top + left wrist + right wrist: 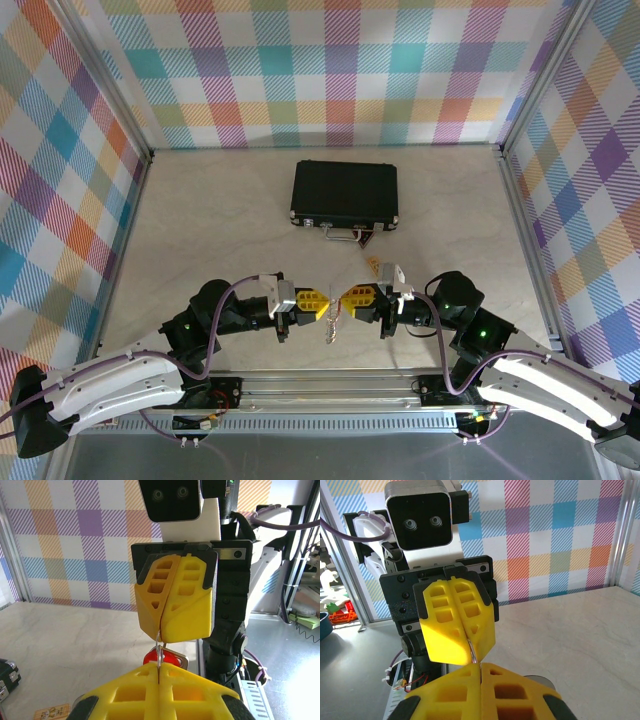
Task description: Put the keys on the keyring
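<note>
Keyring [159, 652] metal, a thin silver loop, runs from the seam of the left tool [320, 303] straight into the seam of the right tool [345, 297]. Both tools have their yellow fingers pressed together and clamped on that loop, tip to tip. In the left wrist view the keyring rises toward 12 o'clock out of the near fingers and ends at the lower tip of the facing pair. The right wrist view shows the same wire bridging the two seams.

The key [169, 656] sits right against the loop, its red head peeking out just behind the left tool's fingertips (whether it is threaded onto the keyring I cannot tell).

From above, silver metal hangs below the meeting point at 6 o'clock, over the near edge of the desk [220, 230]. At 1 o'clock from the tools lies a small yellow-orange tag [372, 265], near them but apart. Farther out at 12 o'clock stands a black case [345, 193], closed, its handle facing the tools. Plaid walls [300, 70] close in the desk on three sides.
</note>
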You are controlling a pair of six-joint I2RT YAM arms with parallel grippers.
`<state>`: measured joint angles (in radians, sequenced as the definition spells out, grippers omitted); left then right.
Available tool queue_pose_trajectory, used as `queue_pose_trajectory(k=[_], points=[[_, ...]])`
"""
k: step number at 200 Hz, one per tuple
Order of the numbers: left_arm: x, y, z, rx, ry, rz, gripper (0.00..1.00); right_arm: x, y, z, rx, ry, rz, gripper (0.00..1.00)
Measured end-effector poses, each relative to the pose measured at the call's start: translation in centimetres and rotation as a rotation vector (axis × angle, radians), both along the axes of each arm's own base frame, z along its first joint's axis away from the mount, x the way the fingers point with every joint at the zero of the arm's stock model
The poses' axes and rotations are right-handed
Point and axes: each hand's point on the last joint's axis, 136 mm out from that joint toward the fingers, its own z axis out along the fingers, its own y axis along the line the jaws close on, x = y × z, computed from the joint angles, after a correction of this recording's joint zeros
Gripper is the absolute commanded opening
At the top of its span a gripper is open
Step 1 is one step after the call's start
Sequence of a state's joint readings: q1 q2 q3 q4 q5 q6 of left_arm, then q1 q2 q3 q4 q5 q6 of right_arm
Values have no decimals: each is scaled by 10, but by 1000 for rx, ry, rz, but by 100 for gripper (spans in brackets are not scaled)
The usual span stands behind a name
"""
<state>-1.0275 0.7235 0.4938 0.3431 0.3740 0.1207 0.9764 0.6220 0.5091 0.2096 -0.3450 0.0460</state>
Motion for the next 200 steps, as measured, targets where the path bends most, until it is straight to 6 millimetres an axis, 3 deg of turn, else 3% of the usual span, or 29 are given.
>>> queue_pose_trajectory(k=[200], points=[[1, -2, -3, 9, 3, 1, 0, 0, 0, -1, -4, 2, 0, 0]])
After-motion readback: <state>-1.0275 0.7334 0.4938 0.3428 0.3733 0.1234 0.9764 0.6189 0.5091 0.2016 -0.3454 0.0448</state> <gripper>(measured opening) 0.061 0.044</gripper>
